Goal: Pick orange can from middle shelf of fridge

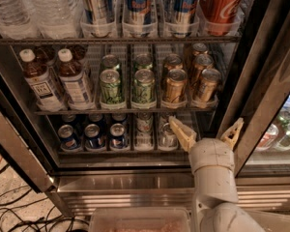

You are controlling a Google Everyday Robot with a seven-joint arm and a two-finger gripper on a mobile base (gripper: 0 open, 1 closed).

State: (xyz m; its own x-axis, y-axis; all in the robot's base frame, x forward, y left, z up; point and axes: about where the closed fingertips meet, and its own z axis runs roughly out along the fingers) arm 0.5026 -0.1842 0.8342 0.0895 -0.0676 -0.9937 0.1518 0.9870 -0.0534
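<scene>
The fridge [24,158] stands open before me. Its middle shelf [125,110] holds brown tea bottles [43,83] at left, green cans [111,86] in the middle and orange cans at right. The front orange cans [175,85] stand in two lanes, the right one [206,85] near the dark door edge. My gripper [205,130] is open, its cream fingers [181,132] spread wide. It sits just below the middle shelf's front edge, under the orange cans, touching nothing.
The top rack holds water bottles [48,6], tall blue-silver cans [137,4] and a red Coca-Cola can [222,4]. Blue Pepsi cans [92,135] fill the left of the lower rack. A dark door post [253,81] stands right of my gripper. Cables [9,207] lie on the floor at left.
</scene>
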